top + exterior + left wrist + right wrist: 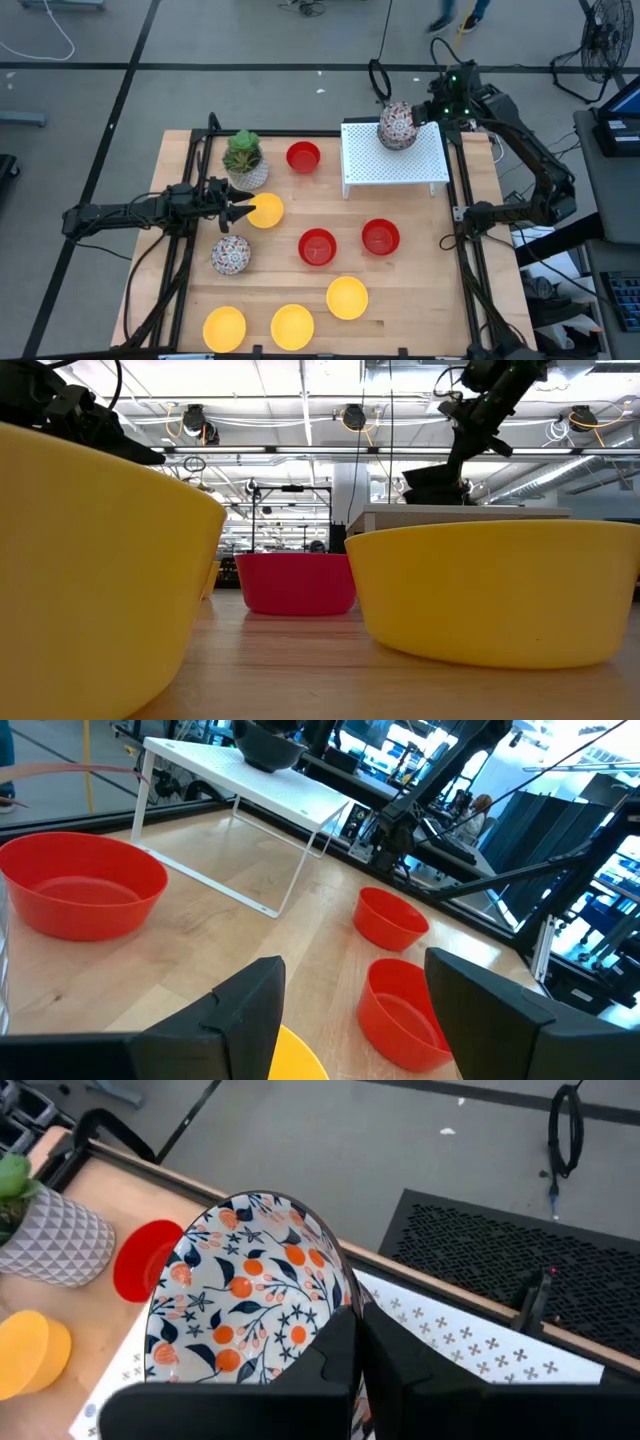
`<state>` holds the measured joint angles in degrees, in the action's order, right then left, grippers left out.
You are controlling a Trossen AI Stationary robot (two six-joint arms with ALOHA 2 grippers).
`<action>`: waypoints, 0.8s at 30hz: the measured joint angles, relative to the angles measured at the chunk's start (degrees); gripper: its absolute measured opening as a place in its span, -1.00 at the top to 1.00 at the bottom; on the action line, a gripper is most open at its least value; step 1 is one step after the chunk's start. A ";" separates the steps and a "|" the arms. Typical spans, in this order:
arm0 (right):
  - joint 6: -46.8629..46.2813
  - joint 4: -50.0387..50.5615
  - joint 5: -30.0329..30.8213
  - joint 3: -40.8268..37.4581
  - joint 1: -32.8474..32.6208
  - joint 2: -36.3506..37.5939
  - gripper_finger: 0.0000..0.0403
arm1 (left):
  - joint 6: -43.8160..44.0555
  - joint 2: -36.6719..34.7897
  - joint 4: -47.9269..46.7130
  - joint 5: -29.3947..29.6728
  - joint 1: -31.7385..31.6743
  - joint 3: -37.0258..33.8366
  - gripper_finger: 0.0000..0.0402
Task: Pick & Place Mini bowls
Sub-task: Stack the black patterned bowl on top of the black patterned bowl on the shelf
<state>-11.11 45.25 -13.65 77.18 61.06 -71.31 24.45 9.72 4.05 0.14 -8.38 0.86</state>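
Observation:
My right gripper [415,120] is at the far right of the table, over the white perforated rack [395,165], shut on a white speckled mini bowl [397,125]. In the right wrist view this bowl [245,1295] is tipped and shows its patterned inside. My left gripper [243,211] is open at the left edge of a yellow bowl [268,211]; in the left wrist view its fingers [250,1010] stand apart with that yellow bowl [297,1060] low between them. A second speckled bowl [230,255] sits on its base on the table. My right gripper pinches the speckled bowl by its rim [345,1305], one finger [335,1355] inside the bowl and the other outside. The fingers come from the table's right side. The bowl is tilted onto its side over the rack top; whether its base rests on the rack I cannot tell.
Three red bowls [303,157] [317,247] [380,237] and three more yellow bowls [347,297] [292,326] [224,329] stand on the wooden table. A white pot with a green plant [245,160] is just beyond my left gripper. Black frame rails run along both table sides.

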 joint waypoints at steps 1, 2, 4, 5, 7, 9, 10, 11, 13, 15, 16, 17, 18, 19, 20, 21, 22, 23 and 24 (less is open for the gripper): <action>-0.02 -0.04 0.02 -0.55 0.00 0.00 1.00 | 0.00 0.02 0.00 -0.02 0.02 0.00 -0.21; -0.02 0.02 0.02 -1.13 0.00 0.00 1.00 | -0.01 0.00 0.00 -0.02 0.01 0.00 -0.21; 0.02 0.07 0.02 -2.01 0.00 -0.02 1.00 | 0.00 0.02 0.00 -0.02 0.02 0.00 -0.21; 0.04 0.03 -0.05 -2.31 0.00 -0.04 1.00 | -0.01 0.00 0.00 -0.02 0.01 0.00 -0.21; 0.04 -0.37 -0.11 -2.75 0.00 -0.04 1.00 | 0.00 0.00 0.00 -0.02 0.00 0.00 -0.21; 0.04 -0.76 -0.13 -3.01 0.00 -0.04 1.00 | 0.00 0.01 0.00 -0.01 0.01 0.00 -0.21; 0.04 -0.81 -0.13 -3.16 0.00 -0.04 1.00 | 0.00 0.02 0.00 -0.01 0.01 0.00 -0.21; 0.03 -0.79 -0.15 -3.24 -0.02 -0.04 1.00 | 0.00 0.02 0.00 -0.02 0.02 0.00 -0.21; 0.13 -0.80 -0.14 -3.31 -0.02 -0.04 1.00 | 0.00 0.02 0.00 0.00 0.02 0.00 -0.21; 0.86 -0.75 -0.15 -3.31 -0.05 -0.03 1.00 | 0.00 0.02 0.00 0.00 0.02 0.00 -0.21; 1.27 -0.57 -0.14 -3.32 -0.20 -0.04 1.00 | 0.00 0.02 0.00 -0.02 0.00 0.00 -0.21; 1.43 -0.25 -0.09 -3.31 -0.46 -0.04 1.00 | 0.00 0.01 0.00 0.00 0.01 0.00 -0.21; 1.54 0.10 -0.11 -3.34 -0.72 -0.04 1.00 | 0.00 0.02 0.00 -0.01 0.01 0.00 -0.21; 1.55 0.22 -0.13 -3.34 -0.92 -0.04 1.00 | 0.00 0.02 0.00 -0.02 0.00 0.00 -0.21; 1.57 0.01 -0.13 -3.34 -1.18 -0.04 1.00 | 0.00 0.01 0.00 -0.02 0.00 0.00 -0.21; 1.55 -0.12 -0.13 -3.34 -1.51 -0.02 1.00 | -0.02 0.01 0.00 -0.02 0.02 0.00 -0.21; 1.55 -0.13 -0.11 -3.34 -1.75 -0.02 1.00 | 0.00 0.02 0.00 -0.02 0.00 0.00 -0.21; 1.55 -0.09 -0.07 -3.34 -1.97 -0.02 1.00 | -0.02 0.02 0.00 -0.02 0.00 0.00 -0.21; 1.56 -0.03 -0.07 -3.34 -2.22 -0.02 1.00 | -0.02 0.02 0.00 -0.02 0.00 0.00 -0.21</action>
<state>-9.56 45.23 -13.72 73.84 58.84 -71.33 24.43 9.74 4.05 0.12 -8.38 0.86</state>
